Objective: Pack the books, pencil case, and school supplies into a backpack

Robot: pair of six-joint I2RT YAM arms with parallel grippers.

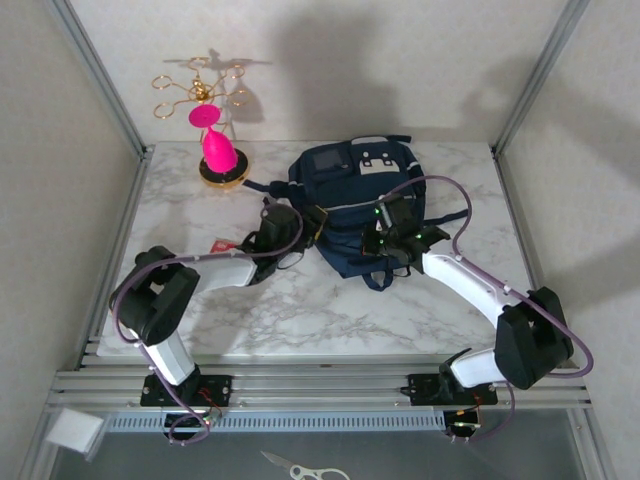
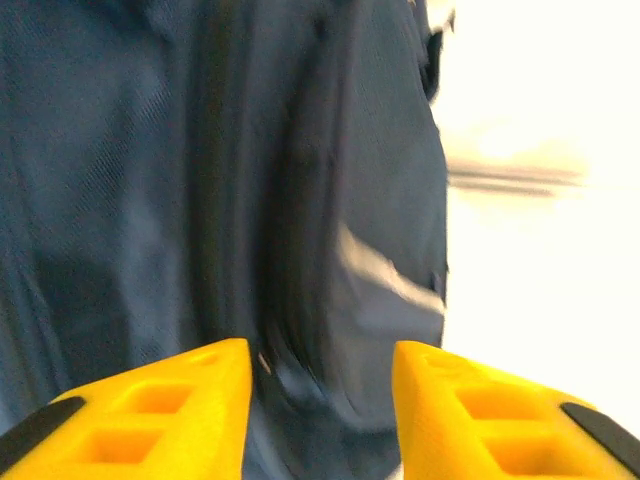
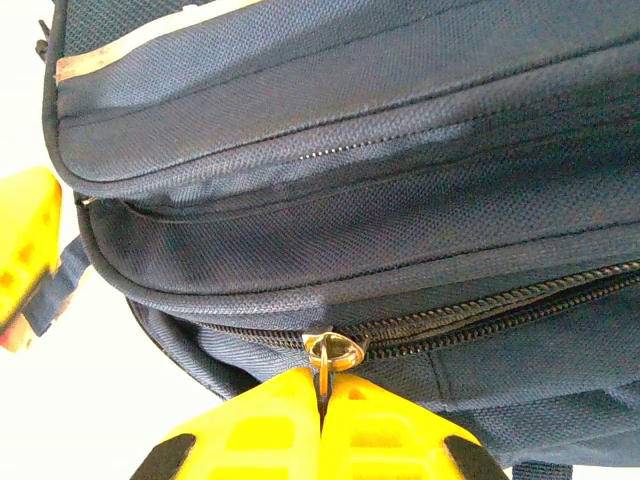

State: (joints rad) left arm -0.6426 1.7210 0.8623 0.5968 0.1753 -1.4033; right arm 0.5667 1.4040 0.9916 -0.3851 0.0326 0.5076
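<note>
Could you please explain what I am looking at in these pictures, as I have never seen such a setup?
These are two robot arms bolted at the near edge of a marble table. One picture looks down from above; the other two come from a camera on each wrist, so the yellow pieces are gripper fingers. A navy backpack lies on the table, with a gold stand holding a pink ornament and a red item to its left. The right gripper is shut on the backpack's zipper pull. The left gripper is open, close to the backpack's fabric, apparently holding nothing.
</note>
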